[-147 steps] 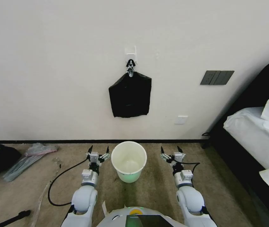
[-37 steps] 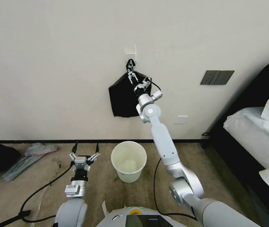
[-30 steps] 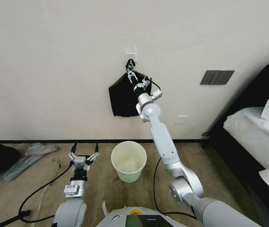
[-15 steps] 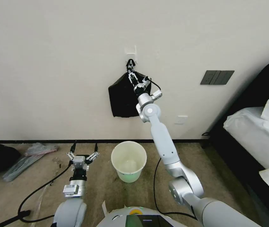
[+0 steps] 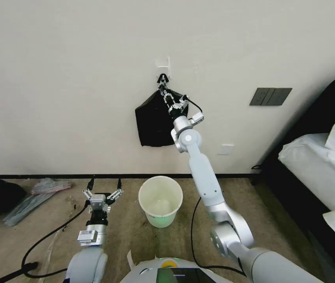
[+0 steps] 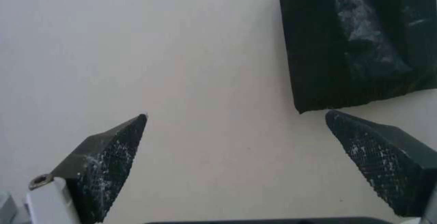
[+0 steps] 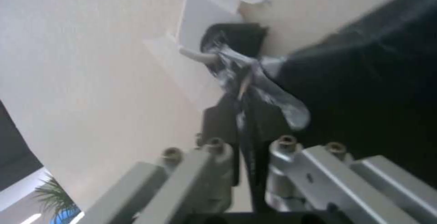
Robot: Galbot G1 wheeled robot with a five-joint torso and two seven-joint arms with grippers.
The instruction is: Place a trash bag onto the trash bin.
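Trash bag [image 5: 153,120]: black plastic, hanging flat against the far wall from a black clip [image 5: 162,79] on a white wall hook [image 5: 163,65]. Long axis vertical, gathered top corner at the clip, squarish body drooping straight down below it, bottom edge level and well above the floor.

Right gripper [image 5: 165,95]: arm stretched up and forward to the wall, fingers pinched together on a twisted grey-sheen strip of the bag just under the clip. Right wrist view gives the close-up: dark fingers [image 7: 223,121] shut with the crinkled plastic [image 7: 273,97] squeezed between them, clip [image 7: 237,38] and hook plate [image 7: 200,15] directly beyond. Head view shows none of that detail; there the wrist covers the bag's right part.

Trash bin [image 5: 160,200]: cream-white, round, greenish near the base, upright on the carpet near the robot, roughly below the bag, mouth up, unlined.

Left gripper [image 5: 104,186]: well above the carpet, left of the bin and apart from it, fingers spread wide, holding nothing. Left wrist view looks up at the wall: the two dark textured fingertips [image 6: 109,162] far apart, with the bag's lower left corner [image 6: 346,46] beyond them, its bottom hem visible there.

Periphery in head view: dark switch plate [image 5: 270,96] and white socket [image 5: 226,149] on the wall to the right, bed [image 5: 324,173] at far right, dark items [image 5: 2,196] on the floor at left.
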